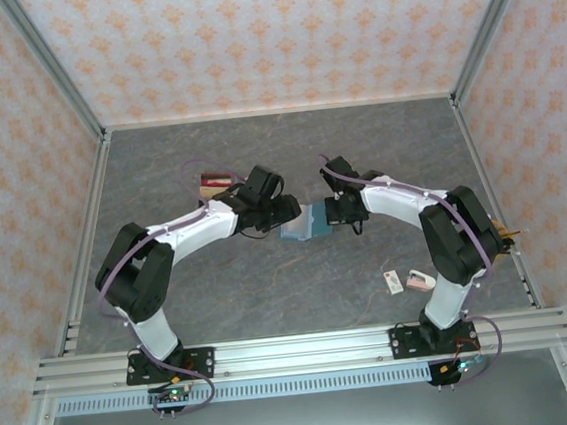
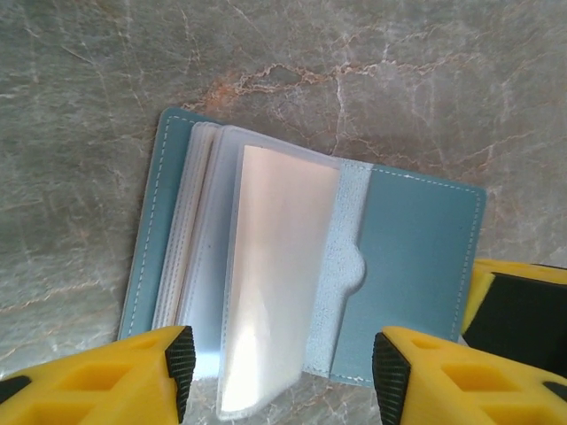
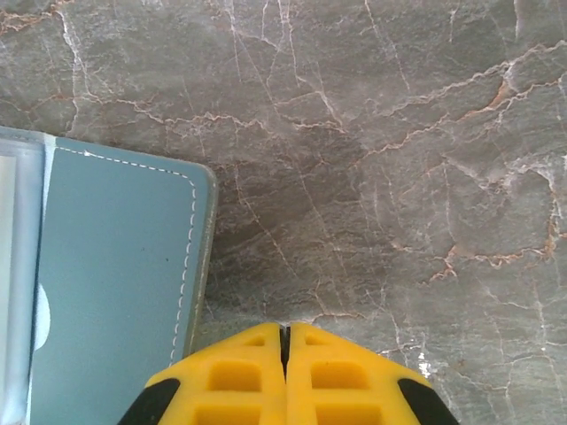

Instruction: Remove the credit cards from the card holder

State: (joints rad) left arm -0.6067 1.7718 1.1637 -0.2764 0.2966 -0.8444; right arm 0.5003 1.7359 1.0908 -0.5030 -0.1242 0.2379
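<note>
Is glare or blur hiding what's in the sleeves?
Left wrist view: white glare washes the raised clear sleeve, contents unreadable; the card holder cover is sharp. Right wrist view: crisp, a soft shadow on the table beside the cover. Top external view: even light, holder too small for detail.

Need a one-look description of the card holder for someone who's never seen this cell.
On the grey marbled table, look mid-table between the left gripper and the right gripper. The card holder lies open there: a small teal wallet with white stitching and clear sleeves. Unlike the red-and-cream box back-left or the white tag front-right, it is teal and folds.
</note>
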